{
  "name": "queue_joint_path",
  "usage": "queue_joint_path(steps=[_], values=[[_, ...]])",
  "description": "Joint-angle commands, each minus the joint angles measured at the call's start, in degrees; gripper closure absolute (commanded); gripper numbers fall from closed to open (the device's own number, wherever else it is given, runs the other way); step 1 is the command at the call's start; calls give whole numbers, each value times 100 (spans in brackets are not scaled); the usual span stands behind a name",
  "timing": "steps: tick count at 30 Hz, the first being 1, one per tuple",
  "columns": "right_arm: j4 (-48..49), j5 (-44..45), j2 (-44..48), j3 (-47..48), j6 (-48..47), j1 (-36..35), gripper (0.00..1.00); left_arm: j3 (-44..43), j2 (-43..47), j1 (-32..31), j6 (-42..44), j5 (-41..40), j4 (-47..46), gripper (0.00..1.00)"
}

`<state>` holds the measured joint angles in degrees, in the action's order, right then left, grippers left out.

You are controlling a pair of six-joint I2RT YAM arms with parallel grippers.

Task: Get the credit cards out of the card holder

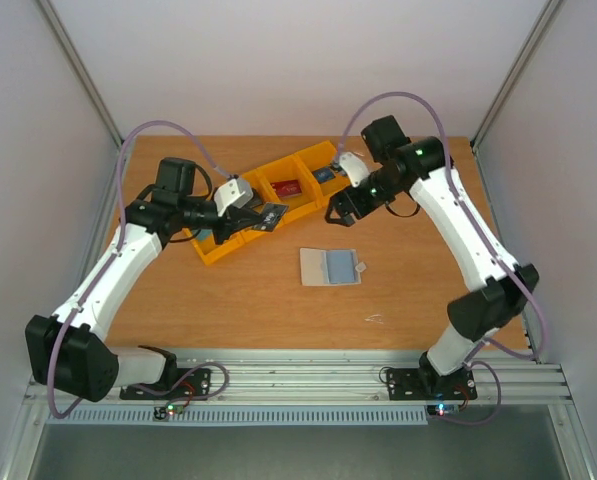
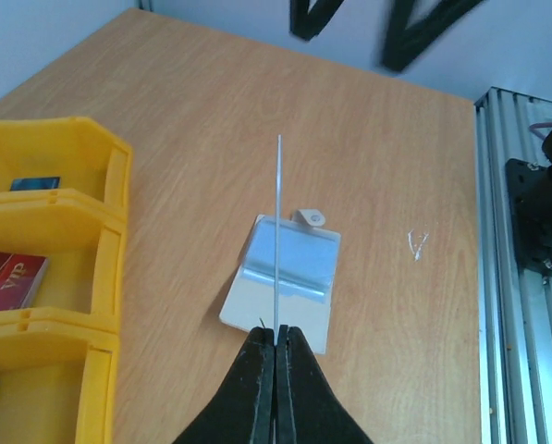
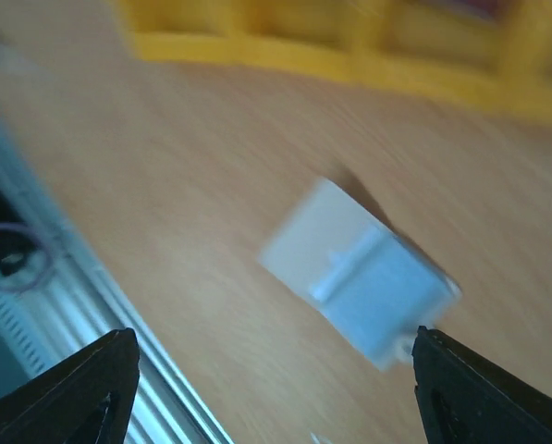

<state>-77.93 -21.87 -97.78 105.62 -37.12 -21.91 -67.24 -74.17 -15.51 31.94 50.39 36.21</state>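
Observation:
The card holder (image 1: 330, 267) lies open and flat on the table, its pale blue pocket side up, and it also shows in the left wrist view (image 2: 299, 264) and blurred in the right wrist view (image 3: 363, 273). My left gripper (image 1: 262, 215) is shut on a dark credit card (image 1: 275, 217) over the yellow bins. From its own wrist that card (image 2: 278, 231) is seen edge-on as a thin line. A red card (image 1: 286, 187) and a blue card (image 1: 323, 175) lie in the bins. My right gripper (image 1: 338, 208) hangs open and empty above the table, beyond the holder.
A row of joined yellow bins (image 1: 240, 244) runs diagonally across the back left of the table. The metal rail (image 1: 298, 375) carrying the arm bases lines the near edge. A small white scrap (image 1: 375, 319) lies on the wood near the holder.

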Motion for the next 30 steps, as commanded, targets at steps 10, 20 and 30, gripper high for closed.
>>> queue_joint_path(steps=[10, 20, 30], values=[[81, -1402, -220, 1172, -1543, -1376, 21, 114, 223, -134, -53, 693, -99, 100], [-47, -2174, -745, 1749, -1520, -1373, 67, 151, 271, -191, 13, 841, -84, 100], [-177, -1901, -713, 1631, -1408, -1364, 99, 259, 350, -224, -258, 724, -399, 100]])
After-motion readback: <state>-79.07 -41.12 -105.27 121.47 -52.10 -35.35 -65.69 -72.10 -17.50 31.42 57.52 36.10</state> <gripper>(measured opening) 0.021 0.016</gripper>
